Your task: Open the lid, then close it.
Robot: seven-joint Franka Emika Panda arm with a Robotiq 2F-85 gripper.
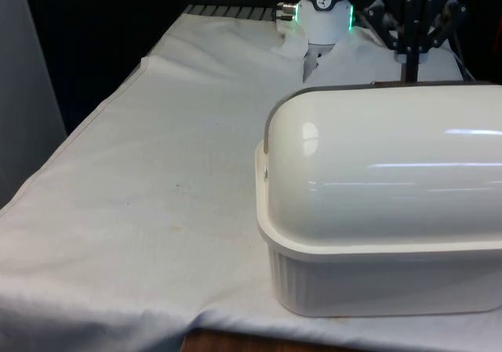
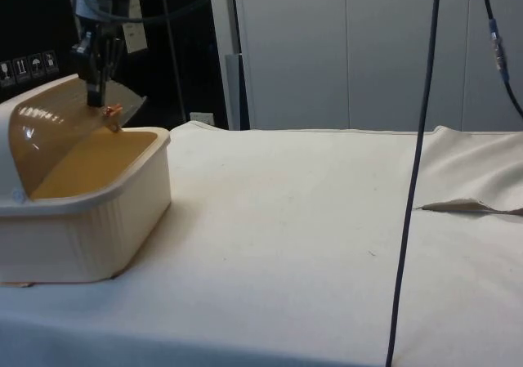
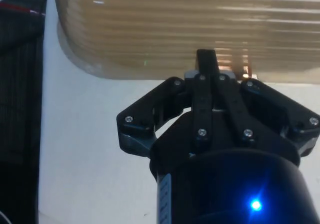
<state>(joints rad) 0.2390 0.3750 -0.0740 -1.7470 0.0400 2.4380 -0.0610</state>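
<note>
The cream ribbed plastic bread box [image 1: 376,281] stands at the near edge of the white cloth-covered table [image 1: 157,211], on the front view's right, its rounded roll-top lid [image 1: 384,172] partly rolled back. Behind it the black gripper [image 2: 98,97] is at the lid's edge, likely to slide it. No readable writing.

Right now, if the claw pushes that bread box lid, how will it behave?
The lid looks rigid and glossy, so the claw may slip on its curve. It likely rolls along the bread box rather than flexing. The ribbed box looks light and might slide on the cloth.
</note>
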